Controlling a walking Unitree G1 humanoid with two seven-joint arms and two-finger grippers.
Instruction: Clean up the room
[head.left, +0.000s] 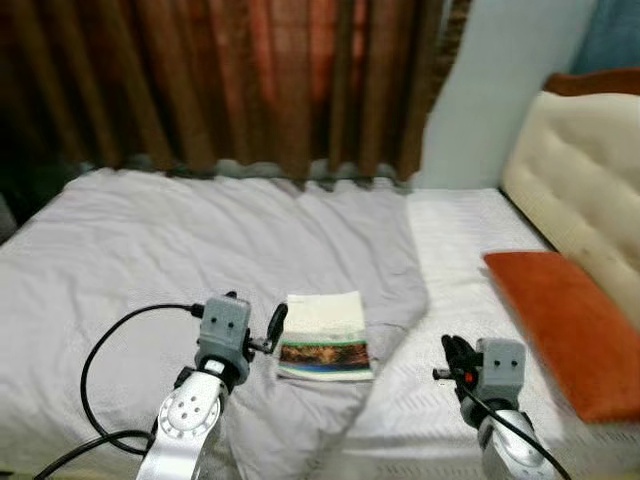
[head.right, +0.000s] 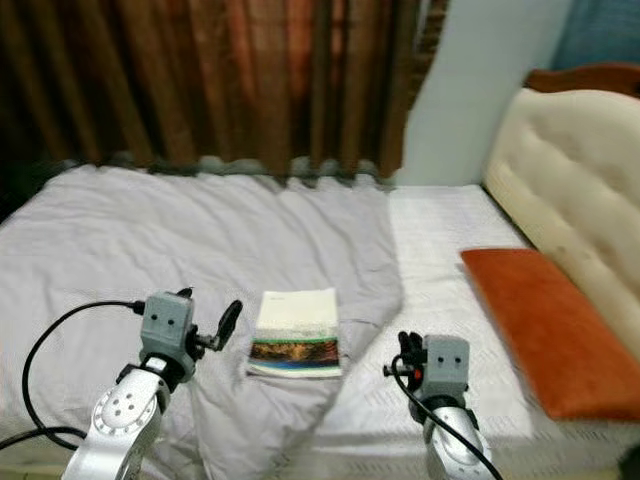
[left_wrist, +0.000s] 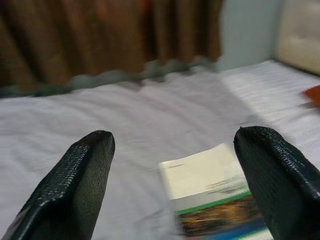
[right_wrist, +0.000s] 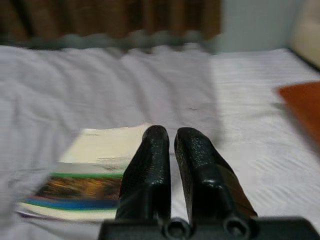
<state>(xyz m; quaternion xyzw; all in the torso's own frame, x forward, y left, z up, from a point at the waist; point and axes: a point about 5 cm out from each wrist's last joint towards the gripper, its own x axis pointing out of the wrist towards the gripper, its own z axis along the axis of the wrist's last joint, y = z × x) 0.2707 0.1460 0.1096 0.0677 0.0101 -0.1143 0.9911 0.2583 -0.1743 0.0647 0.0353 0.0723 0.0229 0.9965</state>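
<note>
End effectors (head.left: 258, 335) flank a book (head.left: 324, 336) on the bed (head.left: 120, 240).

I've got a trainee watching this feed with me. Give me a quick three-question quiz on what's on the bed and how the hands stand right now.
1. True or false: the book lies on the grey blanket.
2. Which hand has its fingers spread wide: A) left hand, B) right hand, C) both?
3. Fill in: the orange pillow lies on the bed's ____ side, below the cream headboard.

Key
1. True; it rests flat between the two hands.
2. A; the right hand's fingers are pressed together and hold nothing.
3. Right.
</note>
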